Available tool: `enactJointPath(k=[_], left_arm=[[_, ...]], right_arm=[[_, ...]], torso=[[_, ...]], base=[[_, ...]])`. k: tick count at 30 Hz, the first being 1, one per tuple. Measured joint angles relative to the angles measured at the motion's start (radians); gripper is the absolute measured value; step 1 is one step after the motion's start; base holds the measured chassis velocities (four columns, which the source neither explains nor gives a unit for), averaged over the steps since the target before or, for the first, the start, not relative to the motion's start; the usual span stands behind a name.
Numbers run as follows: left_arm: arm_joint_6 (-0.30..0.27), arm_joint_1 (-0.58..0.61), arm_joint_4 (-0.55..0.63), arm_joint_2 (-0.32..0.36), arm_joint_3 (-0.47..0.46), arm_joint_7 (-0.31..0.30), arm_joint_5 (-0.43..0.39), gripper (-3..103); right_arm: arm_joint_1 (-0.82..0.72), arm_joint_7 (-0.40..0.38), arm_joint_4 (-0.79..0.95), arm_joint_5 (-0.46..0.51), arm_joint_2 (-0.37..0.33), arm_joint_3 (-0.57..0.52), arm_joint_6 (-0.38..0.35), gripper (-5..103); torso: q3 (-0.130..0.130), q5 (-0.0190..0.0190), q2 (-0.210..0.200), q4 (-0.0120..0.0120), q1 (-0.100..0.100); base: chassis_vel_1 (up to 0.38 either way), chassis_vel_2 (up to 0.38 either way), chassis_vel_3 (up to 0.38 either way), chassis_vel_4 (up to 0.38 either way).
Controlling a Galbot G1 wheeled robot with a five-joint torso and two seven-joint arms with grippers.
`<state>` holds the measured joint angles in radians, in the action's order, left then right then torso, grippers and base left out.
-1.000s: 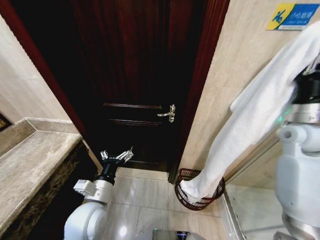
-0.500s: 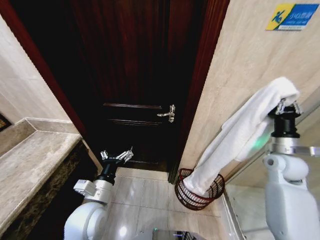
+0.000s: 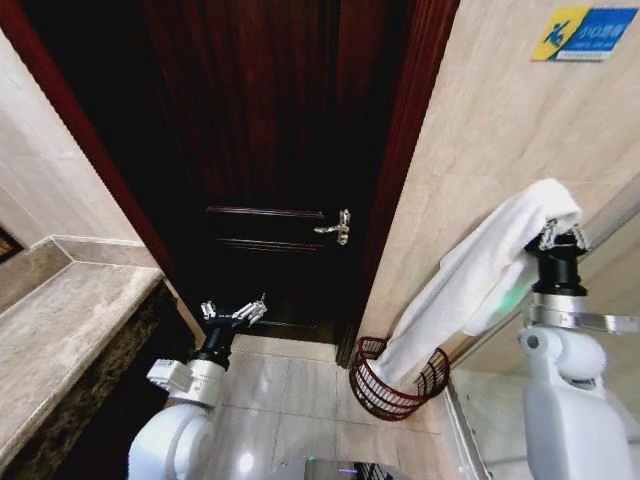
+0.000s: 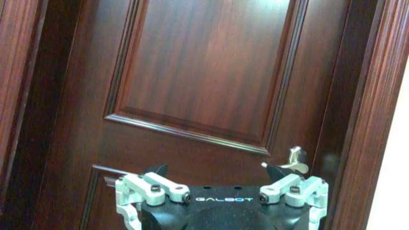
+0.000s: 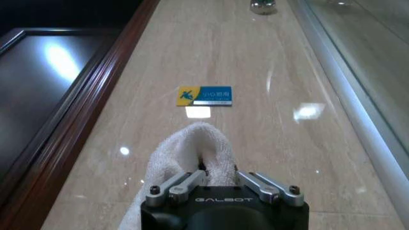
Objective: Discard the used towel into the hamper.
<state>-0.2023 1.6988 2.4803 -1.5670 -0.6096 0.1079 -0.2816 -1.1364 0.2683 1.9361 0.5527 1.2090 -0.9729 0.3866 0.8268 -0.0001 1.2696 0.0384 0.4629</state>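
Right tool (image 3: 559, 237): clamped on the top fold of the towel (image 3: 470, 280). In the right wrist view you can see its fingers (image 5: 182, 184) pinching the bunched white cloth, so it's definitely grasping, not let go.

Towel: hangs from the right tool and drapes down and away toward the door side. Its low end sits inside the hamper (image 3: 385, 396), the rest is up in the air along the tiled wall (image 3: 470, 130).

Hamper: down on the floor (image 3: 290, 390), well below the right tool, tucked in the corner just beside the door frame (image 3: 400, 170). Dark red wire thing, upright.

Left tool (image 3: 233, 314): parked low, pointing at the door (image 3: 260, 130), fingers spread wide and holding nothing. The door handle (image 3: 335, 227) is ahead of it and above, not touched.

Bench: stone one (image 3: 60, 340) off to the outer side of the left tool, not involved.

Progress: I'd say pretty far along. Towel is carried over and its tail is already in the hamper. What's left, as far as I can judge, is letting go so the whole thing ends up inside.
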Motion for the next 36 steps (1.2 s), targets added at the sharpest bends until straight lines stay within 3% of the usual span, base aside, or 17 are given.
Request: enactJointPath(k=[36], left_arm=[[0.000,0.000,0.000,0.000,0.000,0.000,0.000,100]], right_arm=[[-0.161,0.021,-0.007,-0.037,0.091,0.007,0.098,8]], torso=[[0.000,0.0000,0.000,-0.0001,0.000]], base=[[0.000,0.000,0.000,0.000]])
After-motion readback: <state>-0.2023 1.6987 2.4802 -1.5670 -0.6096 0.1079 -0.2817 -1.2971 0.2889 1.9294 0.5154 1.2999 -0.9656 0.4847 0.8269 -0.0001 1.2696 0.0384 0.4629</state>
